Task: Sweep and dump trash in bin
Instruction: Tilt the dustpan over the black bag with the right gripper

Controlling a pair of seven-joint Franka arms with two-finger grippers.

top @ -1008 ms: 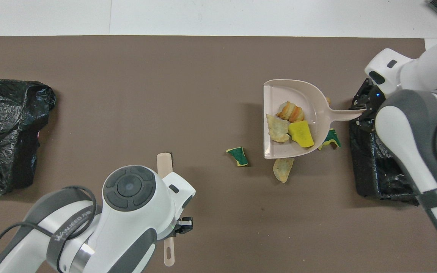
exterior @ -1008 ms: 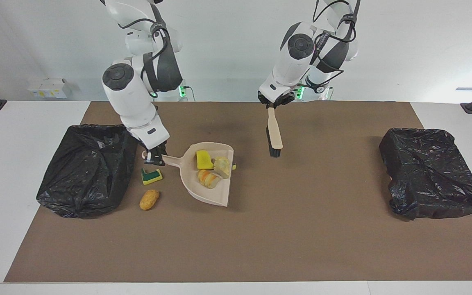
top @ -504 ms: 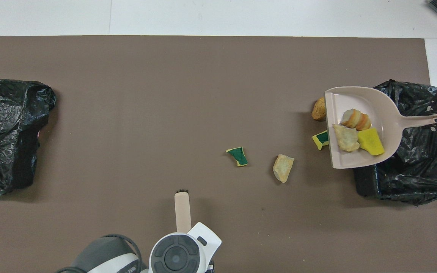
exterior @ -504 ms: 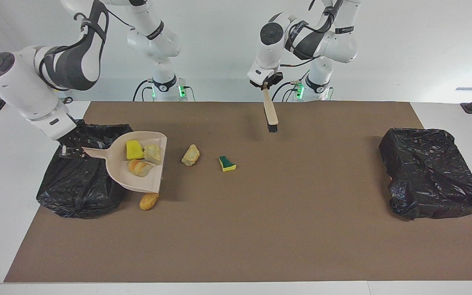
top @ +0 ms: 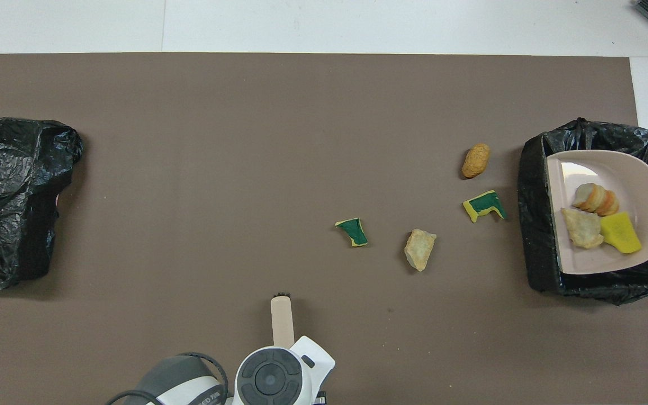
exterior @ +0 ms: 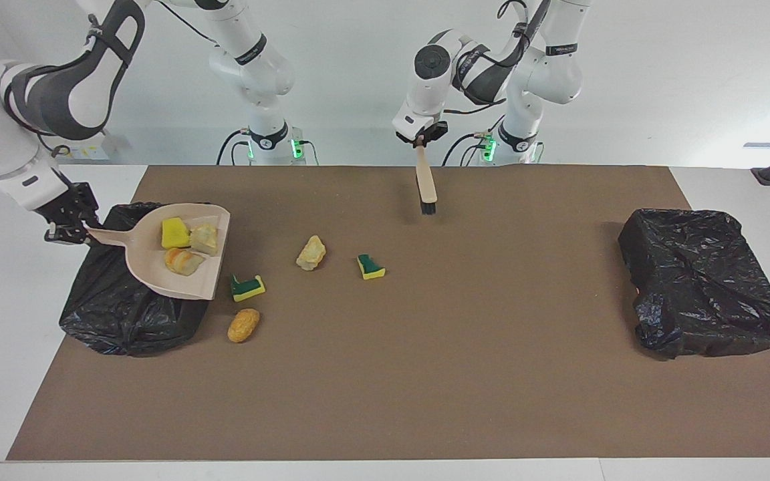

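Observation:
My right gripper point(exterior: 72, 229) is shut on the handle of the beige dustpan point(exterior: 146, 260), which hangs tilted over the black-bagged bin point(exterior: 117, 314) at the right arm's end of the table. Three pieces of trash lie in the pan point(top: 583, 169): a yellow sponge point(exterior: 174, 232), a pale chunk point(exterior: 204, 239) and a bread-like piece point(exterior: 181, 262). On the mat lie two green-and-yellow sponges point(exterior: 248, 287) point(exterior: 371, 266), an orange nugget point(exterior: 243, 325) and a pale chunk point(exterior: 311, 252). My left gripper point(exterior: 420, 137) is shut on the beige brush point(exterior: 426, 187), bristles down, over the mat's edge by the robots.
A second black-bagged bin point(exterior: 706, 287) stands at the left arm's end of the table. A brown mat point(exterior: 465, 374) covers most of the table. The loose scraps lie beside the bin point(top: 535, 242) under the pan, toward the table's middle.
The right arm lifted the dustpan off the mat and carried it, with its three pieces, over the bin. The left arm pulled the brush down and back toward the robots.

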